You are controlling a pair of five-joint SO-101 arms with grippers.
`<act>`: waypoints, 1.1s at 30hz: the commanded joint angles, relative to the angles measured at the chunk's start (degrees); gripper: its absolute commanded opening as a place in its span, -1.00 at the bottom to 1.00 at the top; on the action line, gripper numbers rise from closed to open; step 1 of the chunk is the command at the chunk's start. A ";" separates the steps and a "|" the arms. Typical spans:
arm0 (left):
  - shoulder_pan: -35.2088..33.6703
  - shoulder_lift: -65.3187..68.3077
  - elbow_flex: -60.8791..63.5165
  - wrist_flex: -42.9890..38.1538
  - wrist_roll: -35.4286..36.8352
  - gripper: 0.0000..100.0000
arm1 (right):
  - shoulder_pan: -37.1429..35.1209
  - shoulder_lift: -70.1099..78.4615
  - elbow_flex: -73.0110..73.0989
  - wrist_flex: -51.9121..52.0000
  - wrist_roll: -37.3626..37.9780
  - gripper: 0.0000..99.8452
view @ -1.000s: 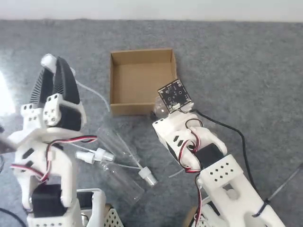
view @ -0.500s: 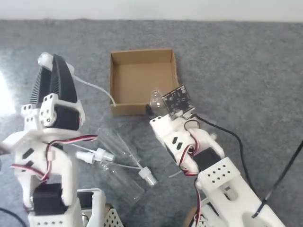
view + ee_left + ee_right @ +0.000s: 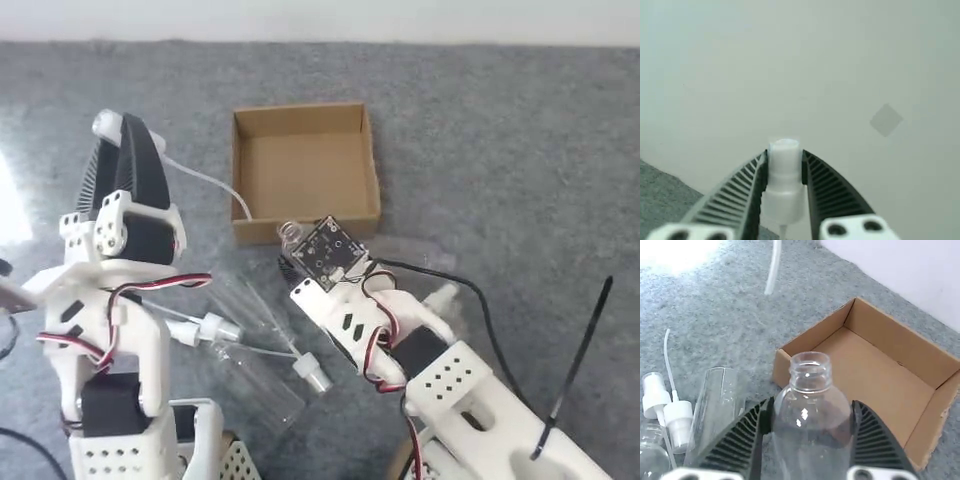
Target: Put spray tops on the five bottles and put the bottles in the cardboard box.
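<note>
Nearest me, the right gripper [image 3: 811, 415] is clenched on a clear bottle [image 3: 810, 390], gripping it by the shoulders. The open neck points up, just short of the near wall of the box [image 3: 300, 170]. Farther back and higher, the left gripper [image 3: 784, 156] pinches a white top [image 3: 785, 192], and its thin tube [image 3: 205, 180] trails down toward a front corner of the box. The trouble I'd expect is in joining the two. The tube looks long and springy, and if its tip misses that narrow neck it will likely bend on the rim or slide down the outside, so the top never seats. The bottle is smooth and round, so a push from above could tilt it or slip it through the jaws. The tube's end also hangs close to the box wall and might snag there when the arm swings across. Down on the grey table [image 3: 520, 150], loose bottles [image 3: 255, 378] lie between the arm bases with loose tops [image 3: 205, 328] beside them, under the space the arms must share. A low pass could scatter them. Beyond stands the open box, with none of the bottles in it yet and the way in unbarred.
</note>
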 commanded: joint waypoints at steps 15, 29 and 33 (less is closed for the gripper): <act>0.18 -0.70 2.95 -1.67 0.88 -0.98 | -2.86 -1.71 5.80 -13.14 0.97 -0.74; 2.29 -0.70 2.95 -1.49 0.70 -0.98 | -2.86 -1.71 5.80 -13.23 0.97 -0.73; 4.48 -0.70 4.26 -1.76 0.00 -0.98 | -3.47 -1.71 5.80 -13.05 0.97 -0.73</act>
